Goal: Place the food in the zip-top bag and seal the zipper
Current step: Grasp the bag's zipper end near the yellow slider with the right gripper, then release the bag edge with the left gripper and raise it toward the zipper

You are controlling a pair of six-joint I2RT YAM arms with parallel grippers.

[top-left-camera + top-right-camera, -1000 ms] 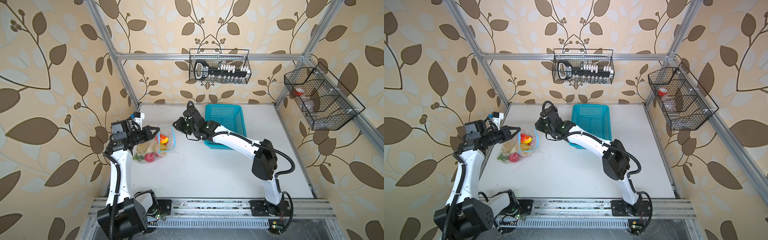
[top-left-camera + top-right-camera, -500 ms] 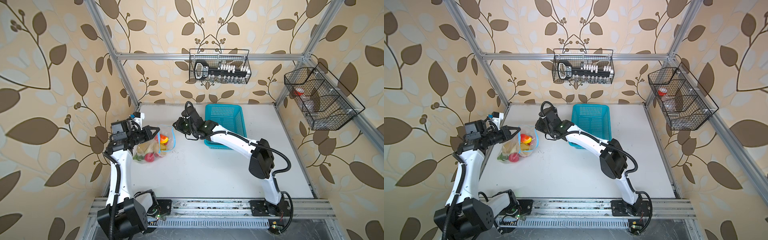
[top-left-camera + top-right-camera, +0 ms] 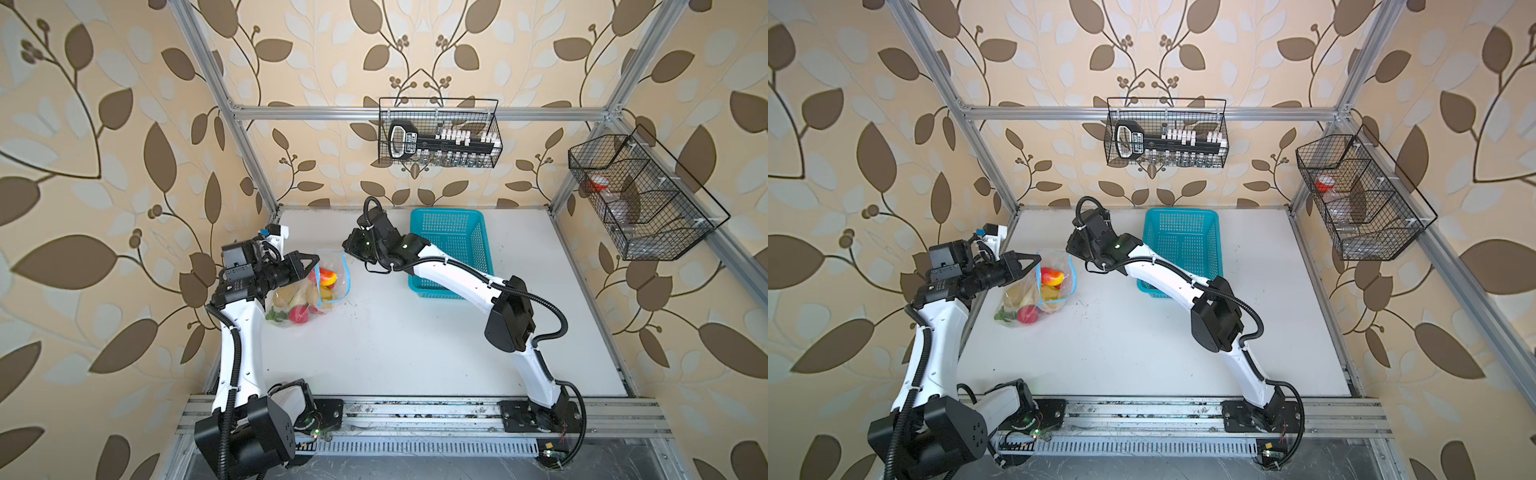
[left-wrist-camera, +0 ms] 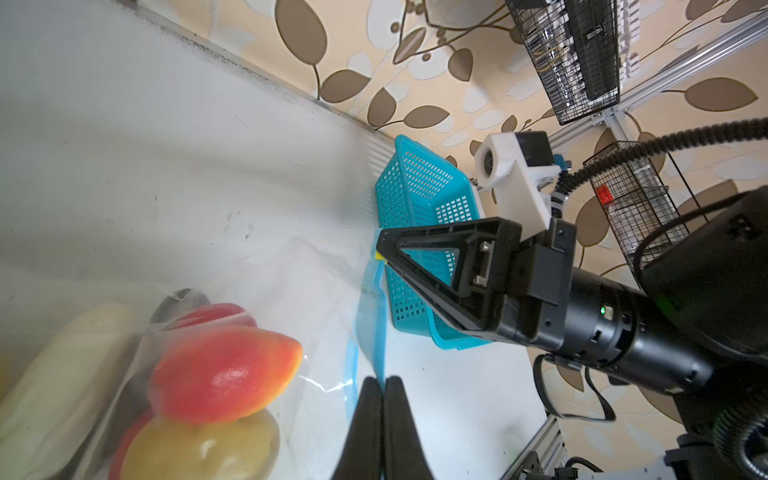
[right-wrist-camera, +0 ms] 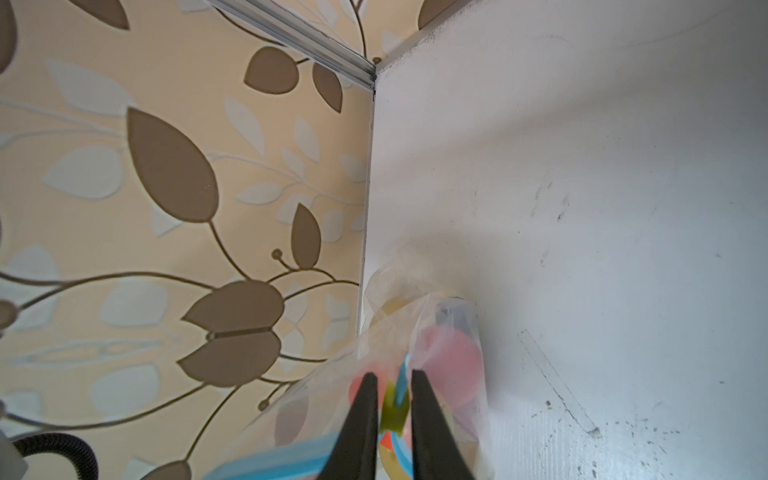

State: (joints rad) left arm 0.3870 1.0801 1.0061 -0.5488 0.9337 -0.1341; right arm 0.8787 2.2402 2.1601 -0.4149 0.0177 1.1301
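The clear zip-top bag (image 3: pixel 337 279) lies at the table's left with the food inside: a red-yellow fruit (image 4: pixel 224 370), a tan potato (image 4: pixel 199 449), a white vegetable (image 4: pixel 54 365) and a red round fruit (image 3: pixel 298 316). My left gripper (image 4: pixel 382 380) is shut on the blue zipper (image 4: pixel 372 316) at its near end and holds that edge up. At the far end of the strip sits the yellow slider (image 5: pixel 392 405). My right gripper (image 5: pixel 394 378) has its narrow jaws pressed on either side of the slider. In both top views the right gripper (image 3: pixel 346 248) meets the bag's far corner.
A turquoise perforated basket (image 3: pixel 449 216) stands behind the right forearm (image 3: pixel 453 274). Wire baskets hang on the back wall (image 3: pixel 438 133) and on the right wall (image 3: pixel 640 199). The left wall (image 5: pixel 208 187) runs close beside the bag.
My right gripper has edged left to the bag's far corner and its jaws have narrowed around the slider. The left gripper and the bag have stayed where they were.
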